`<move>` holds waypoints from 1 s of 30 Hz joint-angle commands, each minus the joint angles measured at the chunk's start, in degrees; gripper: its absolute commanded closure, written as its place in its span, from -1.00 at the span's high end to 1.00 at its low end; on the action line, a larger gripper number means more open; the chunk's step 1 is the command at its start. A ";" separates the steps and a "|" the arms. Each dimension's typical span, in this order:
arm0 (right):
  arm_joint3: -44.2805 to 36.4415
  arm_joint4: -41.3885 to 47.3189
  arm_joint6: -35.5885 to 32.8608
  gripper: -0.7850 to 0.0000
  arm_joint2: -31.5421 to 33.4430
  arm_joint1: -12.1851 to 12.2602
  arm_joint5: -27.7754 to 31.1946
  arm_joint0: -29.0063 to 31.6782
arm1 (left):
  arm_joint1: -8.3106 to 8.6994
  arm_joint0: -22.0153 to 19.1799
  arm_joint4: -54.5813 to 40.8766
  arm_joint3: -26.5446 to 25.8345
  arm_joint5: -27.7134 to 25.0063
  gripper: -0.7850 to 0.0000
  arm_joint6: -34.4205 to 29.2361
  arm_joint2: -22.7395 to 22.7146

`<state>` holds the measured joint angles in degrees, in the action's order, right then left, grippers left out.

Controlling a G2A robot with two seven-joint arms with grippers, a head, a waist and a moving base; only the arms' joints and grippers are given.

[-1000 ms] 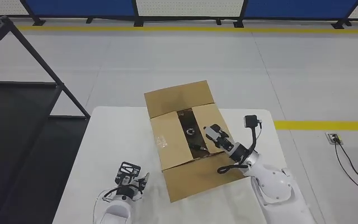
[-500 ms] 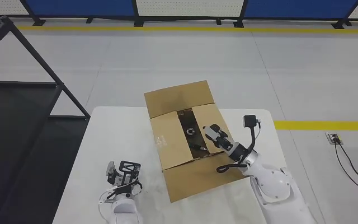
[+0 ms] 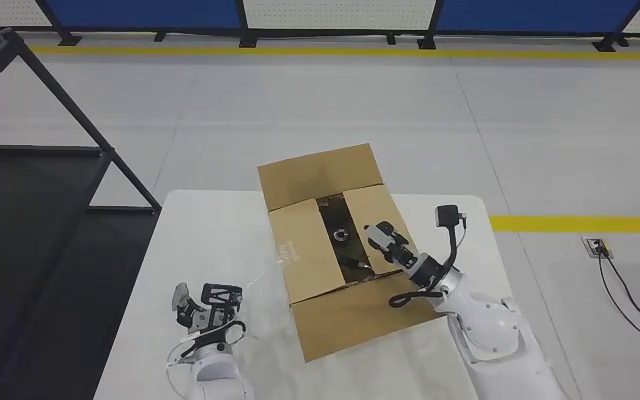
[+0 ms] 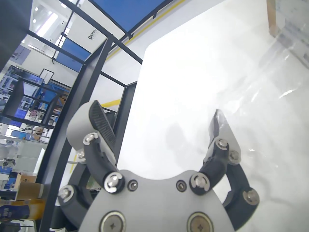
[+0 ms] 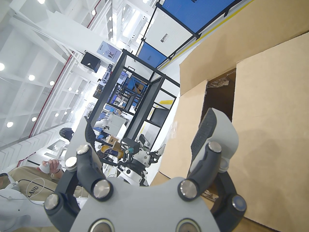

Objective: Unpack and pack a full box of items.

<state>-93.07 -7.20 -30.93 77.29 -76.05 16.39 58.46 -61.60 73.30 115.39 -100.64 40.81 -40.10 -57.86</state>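
The brown cardboard box (image 3: 330, 250) stands on the white surface (image 3: 200, 230) right under the right hand (image 3: 385, 240). Its far and near flaps are turned outward and its two side flaps are folded nearly flat, leaving a dark gap where a few dark items (image 3: 341, 240) lie, too small to tell apart. The right hand hovers over the flap on its own side, fingers spread wide and empty. The left hand (image 3: 205, 298), likewise wide and empty, is low over the surface well apart from the box, and a sheet of clear film (image 4: 272, 78) lies between it and the box's corner.
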 commanded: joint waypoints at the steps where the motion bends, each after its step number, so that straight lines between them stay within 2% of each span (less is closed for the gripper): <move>1: 0.18 0.21 0.10 1.00 0.04 0.07 0.17 0.02 | -0.32 0.27 1.84 -0.69 -0.43 1.00 -0.77 -0.53; 18: 1.20 1.53 0.58 1.00 0.55 0.69 1.21 0.30 | -2.81 2.55 12.13 -4.35 -4.73 1.00 -5.87 -5.63; 30: 2.60 2.29 0.62 1.00 0.19 0.97 1.40 -1.02 | -4.26 7.38 14.04 -6.10 -5.47 1.00 -5.62 -9.28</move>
<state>-90.58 -4.95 -30.35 77.53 -75.10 17.80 57.56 -65.72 80.16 129.01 -106.66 35.34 -45.71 -66.83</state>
